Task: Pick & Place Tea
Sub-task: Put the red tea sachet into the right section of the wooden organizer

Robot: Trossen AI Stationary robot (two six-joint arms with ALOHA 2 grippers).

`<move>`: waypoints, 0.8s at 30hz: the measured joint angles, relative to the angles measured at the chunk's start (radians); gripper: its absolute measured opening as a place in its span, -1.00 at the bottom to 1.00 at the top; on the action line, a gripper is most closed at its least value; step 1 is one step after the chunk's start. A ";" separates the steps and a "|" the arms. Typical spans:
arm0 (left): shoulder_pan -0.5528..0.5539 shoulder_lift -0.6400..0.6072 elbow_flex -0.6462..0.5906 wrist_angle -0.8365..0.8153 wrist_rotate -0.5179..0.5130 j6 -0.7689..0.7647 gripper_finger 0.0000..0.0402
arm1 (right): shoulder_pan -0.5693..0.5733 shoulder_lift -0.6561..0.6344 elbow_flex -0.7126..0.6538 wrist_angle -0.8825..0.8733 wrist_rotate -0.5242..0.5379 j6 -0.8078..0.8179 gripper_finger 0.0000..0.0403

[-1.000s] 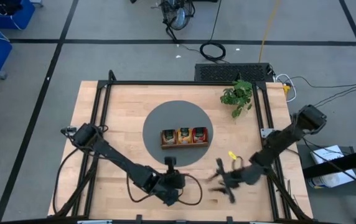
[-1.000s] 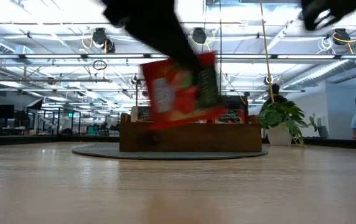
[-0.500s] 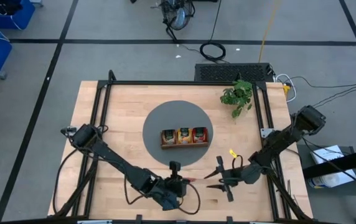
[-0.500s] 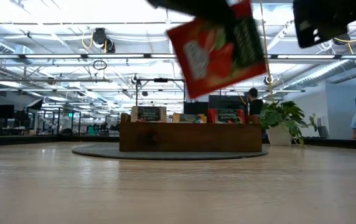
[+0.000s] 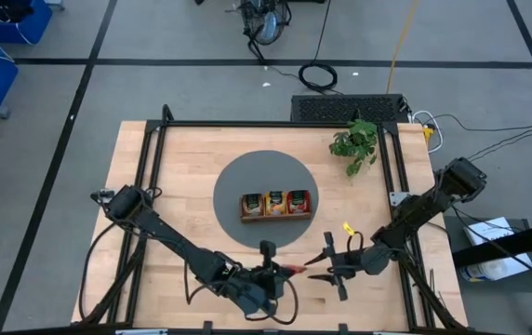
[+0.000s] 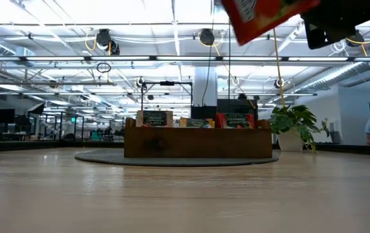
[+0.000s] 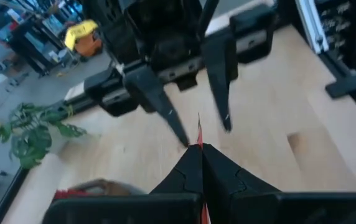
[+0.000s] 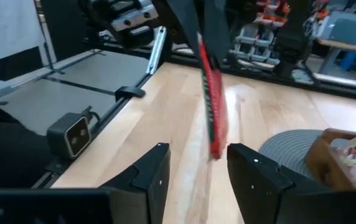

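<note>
My left gripper was clamped on a flat red tea sachet, my right gripper gaped ready, so I judged the handover unfinished and the long brown wooden tray yet to receive it.

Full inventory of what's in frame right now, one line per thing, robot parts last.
table: one, light wood, centre of the high view.
mat: one, grey, round, mid-table.
wooden tray: one, brown, three compartments, on the mat.
sachets in the tray: three, one per compartment; the right one red.
red tea sachet: one, held in the air at the table's near edge.
plant: one, green, far right corner.
left pincer: shut on the red tea sachet.
right pincer: open, facing the sachet.
</note>
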 joint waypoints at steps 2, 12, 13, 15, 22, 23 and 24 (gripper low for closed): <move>-0.001 0.000 0.000 0.026 0.001 0.011 -0.99 | 0.000 0.000 0.000 0.011 0.036 -0.011 -0.29; 0.000 -0.001 0.000 0.033 0.010 0.008 -0.97 | 0.001 0.001 0.000 0.038 0.074 -0.018 -0.41; 0.000 -0.001 0.000 0.033 0.010 0.008 -0.97 | 0.001 0.001 0.000 0.037 0.074 -0.018 -0.46; 0.000 -0.001 0.000 0.033 0.010 0.007 -0.98 | 0.001 0.001 0.000 0.037 0.072 -0.017 -0.58; 0.001 -0.001 0.000 0.033 0.011 0.005 -0.97 | 0.001 0.001 0.000 0.034 0.050 -0.044 -0.97; 0.002 -0.001 0.000 0.033 0.011 0.001 -0.97 | 0.000 0.001 0.000 0.034 0.048 -0.036 -0.98; 0.002 -0.001 0.000 0.033 0.011 -0.002 -0.98 | 0.000 0.001 0.000 0.034 0.047 -0.032 -0.99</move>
